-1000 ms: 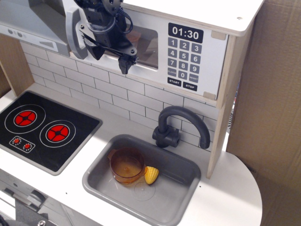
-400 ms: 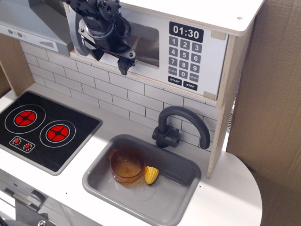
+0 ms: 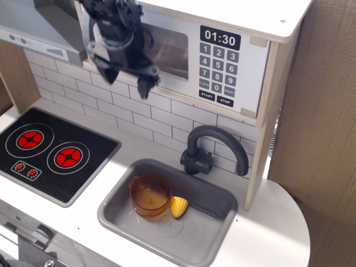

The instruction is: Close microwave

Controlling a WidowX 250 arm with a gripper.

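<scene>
The white toy microwave (image 3: 222, 55) sits at the top, with a black 01:30 clock and a number keypad on its right side. Its door with the clear window (image 3: 169, 50) lies flush with the front. My gripper (image 3: 125, 78) hangs in front of the door's left part, fingers spread and holding nothing. One dark fingertip (image 3: 144, 87) points down over the door's lower edge. The grey bar handle is mostly hidden behind the gripper.
A grey range hood (image 3: 33, 28) is at the upper left. Below are a black hob (image 3: 50, 153) with two red burners, a grey sink (image 3: 214, 233) holding an amber cup (image 3: 148, 196) and a corn piece (image 3: 178, 206), and a dark tap (image 3: 208, 147). A cardboard wall (image 3: 322, 111) stands on the right.
The door's left edge has swung in from slightly ajar to flush with the front. My gripper has dropped a little and drawn slightly away from the door.
</scene>
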